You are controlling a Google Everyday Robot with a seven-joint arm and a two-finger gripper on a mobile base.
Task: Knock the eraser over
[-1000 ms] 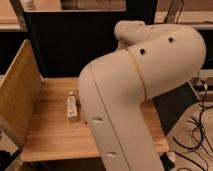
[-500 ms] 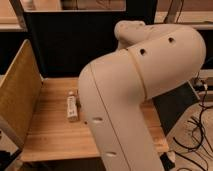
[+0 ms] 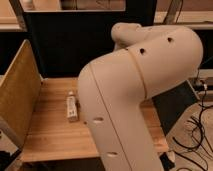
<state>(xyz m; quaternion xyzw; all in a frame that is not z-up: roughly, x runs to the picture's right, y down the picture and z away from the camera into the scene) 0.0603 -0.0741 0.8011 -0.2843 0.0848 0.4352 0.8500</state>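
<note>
Single camera view. The robot's arm (image 3: 135, 100) fills the centre and right of the frame: a large cream shell, bent at an elbow in the upper right and dropping to the bottom edge.

The gripper does not appear anywhere in the frame. It is either behind the arm's bulk or past the edge, so we cannot tell whether it is open or closed.

The eraser (image 3: 72, 108) sits left of centre on the wooden table (image 3: 50, 137), just beside the arm's left outline. We cannot tell whether the two touch. Its long axis runs up and down the frame. It seems to rest on a long side, though the view is too coarse for us to be certain.

A tan panel (image 3: 20, 95) stands along the table's left edge. A dark backdrop (image 3: 70, 45) is behind the table. Cables (image 3: 197, 137) lie on the floor at lower right.
</note>
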